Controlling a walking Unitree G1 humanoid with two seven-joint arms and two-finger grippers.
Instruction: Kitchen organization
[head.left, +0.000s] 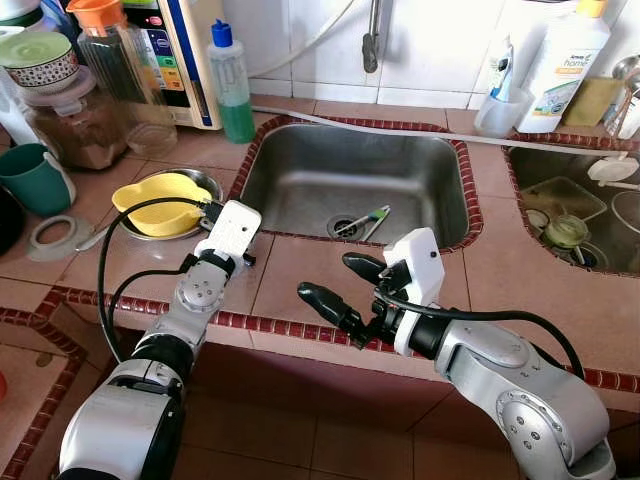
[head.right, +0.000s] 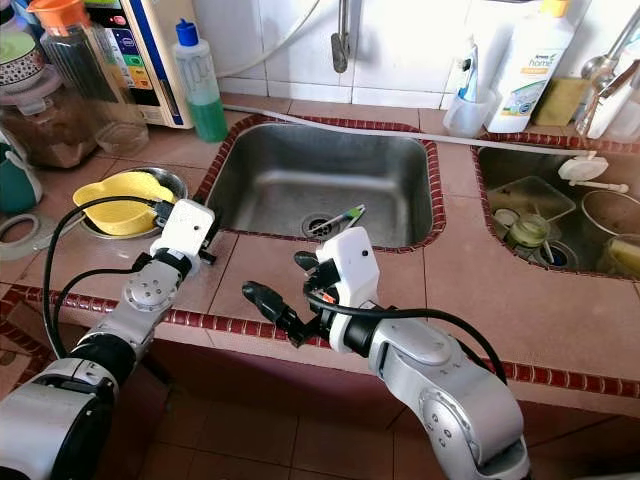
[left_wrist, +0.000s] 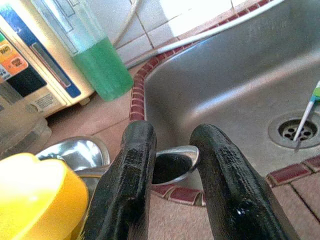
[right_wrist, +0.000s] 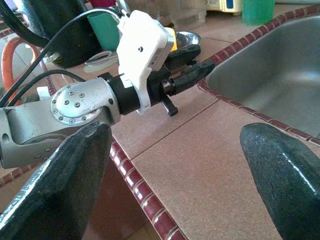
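My left gripper (head.left: 214, 212) hovers low at the left rim of the steel sink (head.left: 300, 160), beside a yellow bowl (head.left: 160, 200) that lies on a steel plate (head.left: 207, 180). In the left wrist view its fingers (left_wrist: 130, 170) stand a narrow gap apart. A steel spoon bowl (left_wrist: 172, 162) shows in that gap, resting at the sink rim. My right gripper (head.left: 325, 275) hangs wide open over the counter's front edge, pointing left toward the left gripper, with nothing between its fingers. A green-handled brush (head.left: 365, 220) lies by the sink drain.
A green soap bottle (head.left: 232, 85), jars (head.left: 75, 125), a teal mug (head.left: 35, 178) and a tape ring (head.left: 55, 238) crowd the left counter. A second sink (head.left: 530, 180) at the right holds dishes. A white detergent bottle (head.left: 565, 60) stands behind it.
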